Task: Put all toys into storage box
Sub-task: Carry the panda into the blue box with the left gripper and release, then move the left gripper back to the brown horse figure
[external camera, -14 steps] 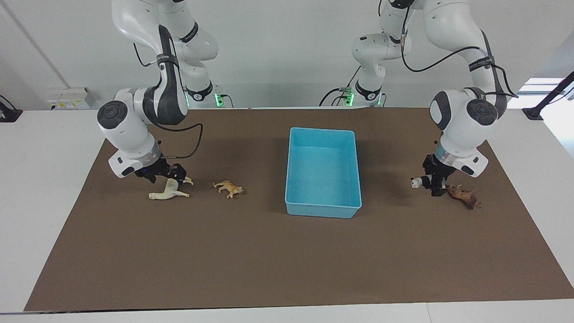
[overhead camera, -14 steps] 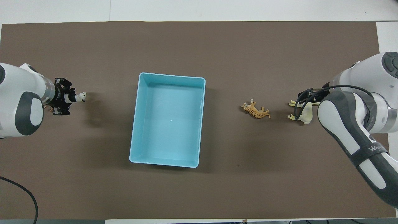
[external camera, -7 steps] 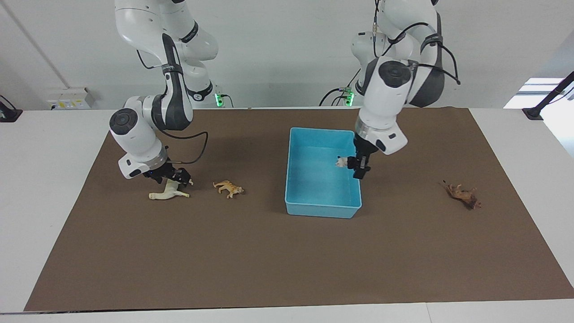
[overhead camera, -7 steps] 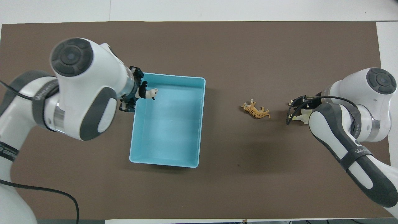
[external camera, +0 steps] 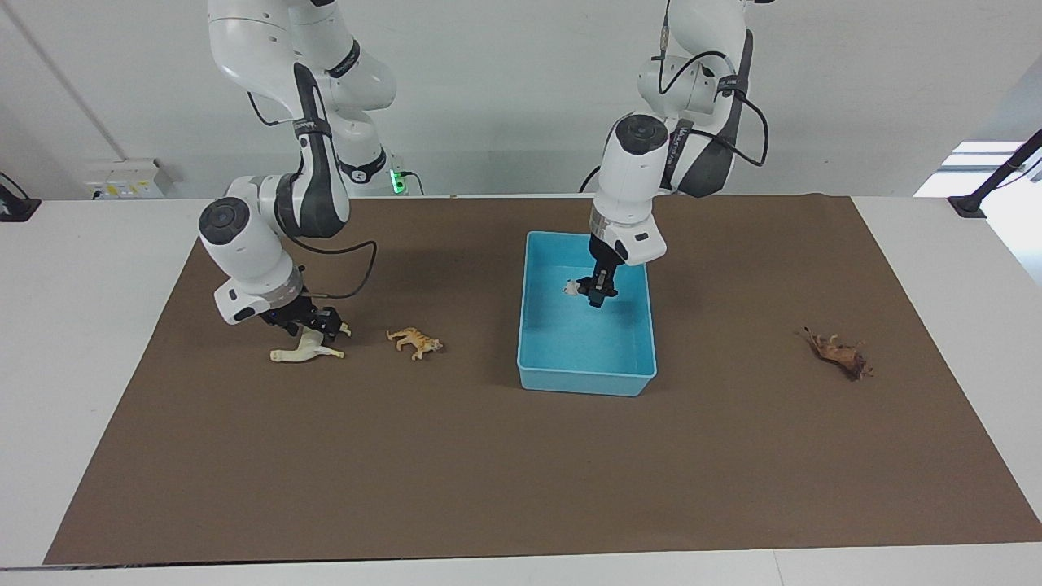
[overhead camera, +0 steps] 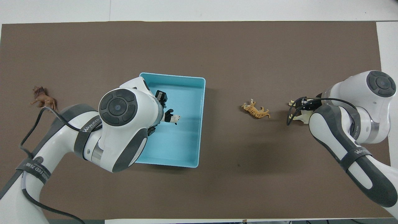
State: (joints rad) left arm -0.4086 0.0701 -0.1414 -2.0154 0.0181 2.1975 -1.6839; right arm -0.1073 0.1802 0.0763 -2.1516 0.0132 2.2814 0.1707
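The light blue storage box (external camera: pixel 586 382) (overhead camera: pixel 168 162) stands mid-table. My left gripper (external camera: pixel 597 297) (overhead camera: pixel 167 115) hangs over its inside, opening around the black-and-white panda (external camera: pixel 572 287) (overhead camera: pixel 174 118), which is clear of the box floor. Toward the right arm's end of the table, the cream-white horse (external camera: pixel 305 352) (overhead camera: pixel 301 117) lies on its side. My right gripper (external camera: pixel 313 324) (overhead camera: pixel 300 104) is low over its hindquarters. The orange tiger (external camera: pixel 415 342) (overhead camera: pixel 256 111) lies between the horse and the box. The brown lion (external camera: pixel 838 354) (overhead camera: pixel 43 99) lies toward the left arm's end.
A brown mat (external camera: pixel 488 472) covers most of the white table. A black stand (external camera: pixel 977 203) sits at the table's corner near the left arm's base, off the mat.
My left arm has carried the panda from beside the lion to over the inside of the box. My right gripper has stayed over the horse, which has not moved.
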